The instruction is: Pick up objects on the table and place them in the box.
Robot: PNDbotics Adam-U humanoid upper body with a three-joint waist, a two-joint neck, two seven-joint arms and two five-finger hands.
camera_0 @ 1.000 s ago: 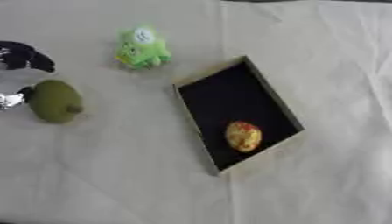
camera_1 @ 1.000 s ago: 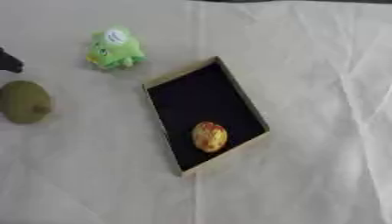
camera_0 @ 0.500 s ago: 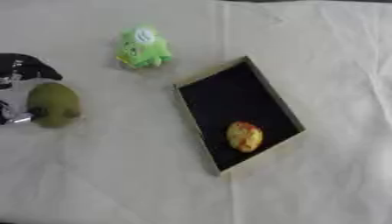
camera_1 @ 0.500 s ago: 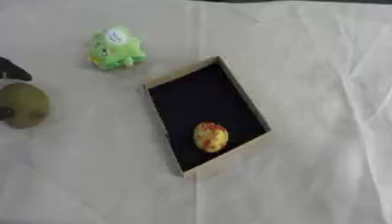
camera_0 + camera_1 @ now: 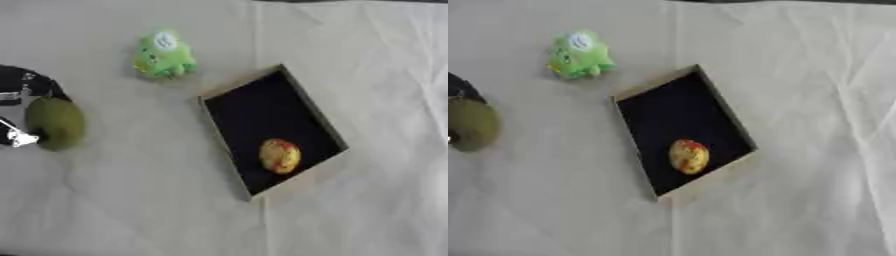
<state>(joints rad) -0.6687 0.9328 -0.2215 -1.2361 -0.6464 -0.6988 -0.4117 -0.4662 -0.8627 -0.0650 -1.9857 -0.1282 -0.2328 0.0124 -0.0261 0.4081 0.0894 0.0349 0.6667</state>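
Note:
An olive-green kiwi-like fruit [image 5: 54, 122] lies on the white cloth at the far left. My left hand [image 5: 24, 86] comes in from the left edge, its black fingers curled over the fruit's top and a silver tip under its lower side. A green plush frog [image 5: 164, 55] sits at the upper left, apart from the hand. The shallow box [image 5: 225, 148], black inside with a tan rim, lies askew in the middle. A yellow-red fruit [image 5: 280, 156] rests in its near end. My right hand shows in neither view.
The white cloth [image 5: 815, 100] covers the whole table, with folds on the right side. A dark strip runs along the far edge at the top.
My left hand has closed in round the green fruit, with fingers now above it and below it. The fruit has shifted slightly left. Frog, box and yellow-red fruit stay put.

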